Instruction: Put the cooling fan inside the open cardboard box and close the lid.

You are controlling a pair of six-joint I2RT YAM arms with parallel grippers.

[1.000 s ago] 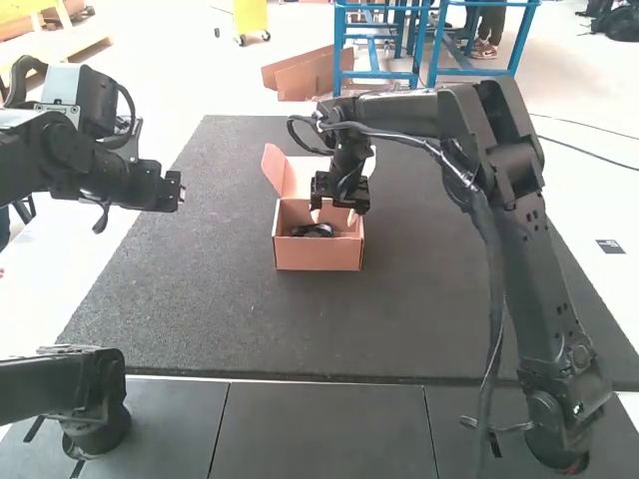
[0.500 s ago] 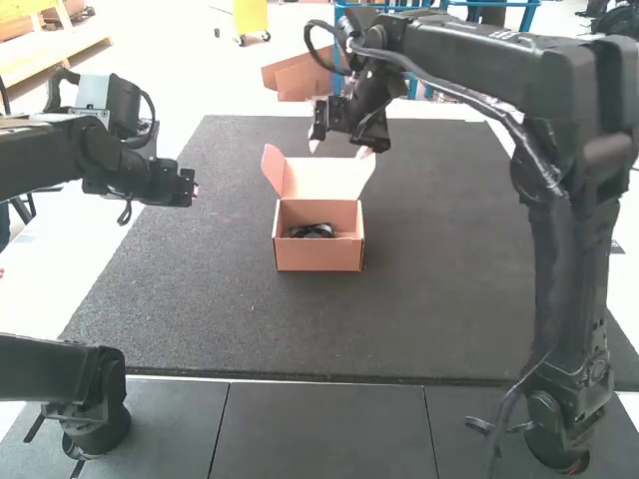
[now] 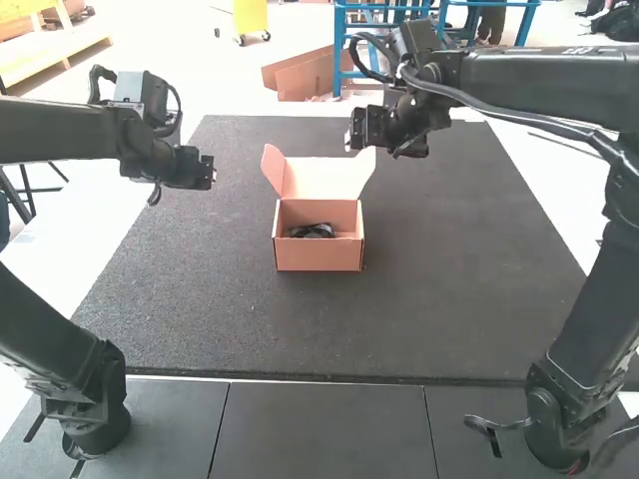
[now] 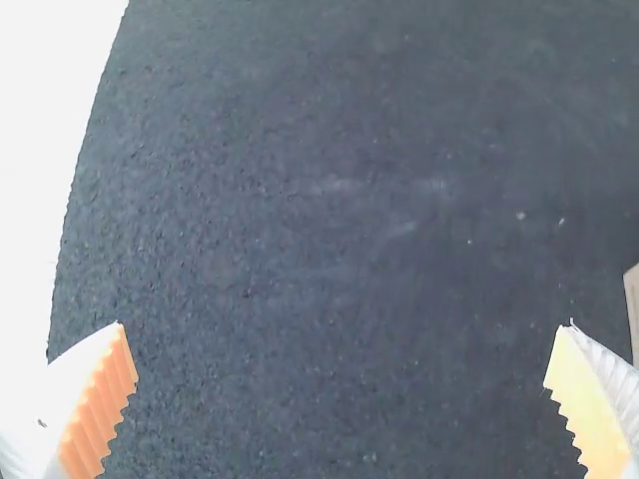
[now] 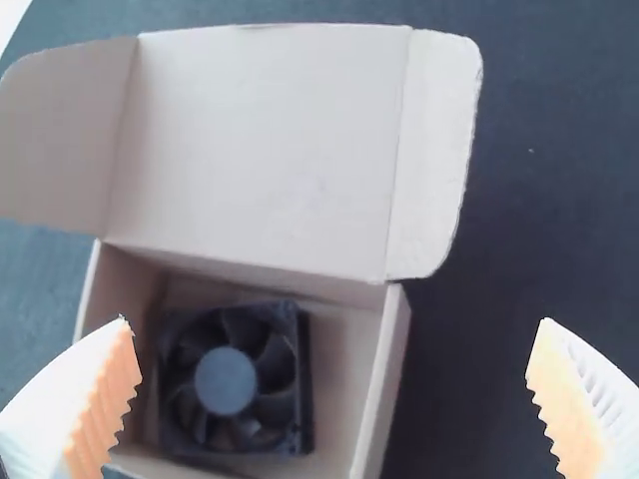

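Left gripper (image 3: 203,170) hovers over black mat (image 3: 449,279), left of box, fingers spread wide, holding nothing. Cardboard box (image 3: 319,244) sits mid-mat, lid (image 3: 324,177) standing open at far side, side flaps out. Cooling fan (image 5: 233,381) lies flat on box floor. Right gripper (image 3: 384,128) hangs above box, fingers wide apart, empty.

Robotics lab – 2 arms (image 3: 60,130), rubber mat (image 3: 200,299) (blk).

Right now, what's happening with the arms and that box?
Left gripper open over mat. Right gripper open above box. Fan inside, lid up. Nothing blocking the lid.
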